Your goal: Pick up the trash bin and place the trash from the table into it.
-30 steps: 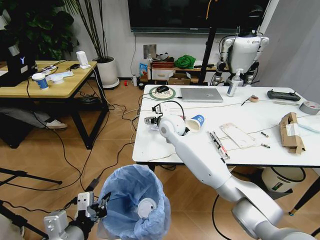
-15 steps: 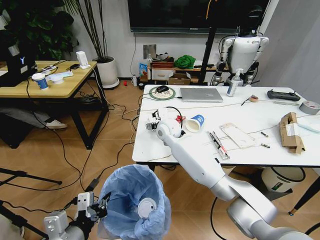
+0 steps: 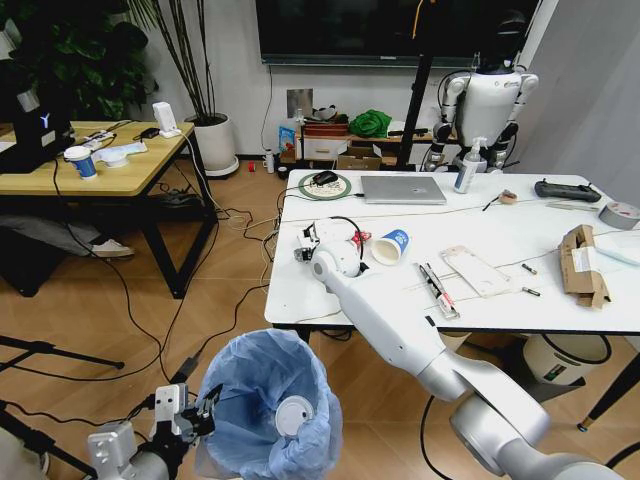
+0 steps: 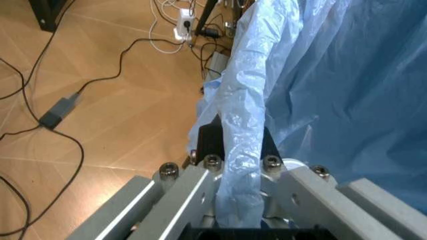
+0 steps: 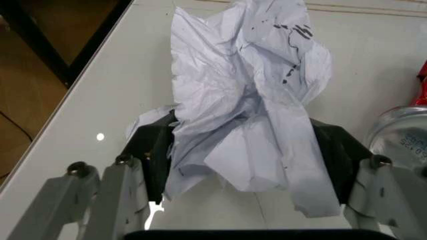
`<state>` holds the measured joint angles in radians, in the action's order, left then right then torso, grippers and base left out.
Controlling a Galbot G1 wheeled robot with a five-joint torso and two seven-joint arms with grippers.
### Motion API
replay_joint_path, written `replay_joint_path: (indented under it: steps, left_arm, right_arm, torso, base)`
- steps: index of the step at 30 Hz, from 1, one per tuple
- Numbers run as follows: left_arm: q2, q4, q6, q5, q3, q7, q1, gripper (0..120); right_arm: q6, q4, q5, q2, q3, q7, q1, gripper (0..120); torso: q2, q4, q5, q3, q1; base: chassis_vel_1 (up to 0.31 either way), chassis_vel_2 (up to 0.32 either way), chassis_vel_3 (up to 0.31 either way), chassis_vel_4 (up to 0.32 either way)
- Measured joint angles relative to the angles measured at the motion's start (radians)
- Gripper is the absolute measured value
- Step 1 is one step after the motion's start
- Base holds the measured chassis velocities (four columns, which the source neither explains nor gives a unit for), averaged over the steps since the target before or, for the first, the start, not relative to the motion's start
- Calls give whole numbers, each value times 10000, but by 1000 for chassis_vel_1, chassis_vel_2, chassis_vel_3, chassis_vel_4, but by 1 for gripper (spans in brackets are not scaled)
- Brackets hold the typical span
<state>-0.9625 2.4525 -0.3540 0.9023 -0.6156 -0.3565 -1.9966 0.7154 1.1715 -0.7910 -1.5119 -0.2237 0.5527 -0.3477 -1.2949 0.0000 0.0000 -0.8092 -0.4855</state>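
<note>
- Head view: the right arm reaches across the white table to its left end, where the right gripper sits at a crumpled white paper. A crushed red-white can and a white-blue paper cup lie just beside it; a flat white packet and a torn brown cardboard box lie farther along the tabletop. Low on the left, off the table, the left gripper grips the rim of the trash bin with its blue bag.
- Left wrist view: the left gripper is clenched on a fold of the blue bag at the bin's rim, above the wooden floor.
- Right wrist view: the right gripper has its black pads on either side of the crumpled paper, grasping it over the tabletop; the can's edge is beside it.
</note>
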Motion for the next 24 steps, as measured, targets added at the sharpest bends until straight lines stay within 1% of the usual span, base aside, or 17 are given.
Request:
replay_joint_path:
  steps: [3,5,6,11,12,13,16,24]
  left_arm:
    - [-4,-14,3,0,2,-1,1,0]
    - [-15,-22,6,0,8,-2,5,0]
    - [-15,-22,6,0,8,-2,5,0]
    - [-34,-47,7,-2,17,-2,9,0]
    - [-34,-50,7,-2,18,-2,10,0]
    - [-34,-50,7,-2,18,-2,10,0]
    - [-34,-68,9,-1,23,-2,23,0]
    - [-31,-113,13,-1,45,-3,73,0]
  right_arm:
    - [-16,-9,-13,-4,0,-15,16,49]
    - [-26,-23,-15,-16,-9,-30,18,39]
    - [-26,-23,-15,-16,-9,-30,18,39]
    - [-58,-54,-17,-23,-28,-120,13,17]
    - [-70,-60,-18,-16,-30,-142,11,14]
    - [-70,-60,-18,-16,-30,-142,11,14]
    - [-145,-85,-12,12,-39,-242,10,1]
    - [-193,-82,-25,41,-62,-308,68,0]
  torso:
    - [0,0,0,0,0]
    - [0,0,0,0,0]
    - [0,0,0,0,0]
    - [0,1,0,0,0]
    - [0,1,0,0,0]
    - [0,1,0,0,0]
    - [0,0,0,0,0]
    - [0,1,0,0,0]
  base:
    - [0,0,0,0]
    - [0,0,0,0]
    - [0,0,0,0]
    - [0,0,0,0]
    - [0,0,0,0]
    - [0,0,0,0]
    - [0,0,0,0]
    - [0,0,0,0]
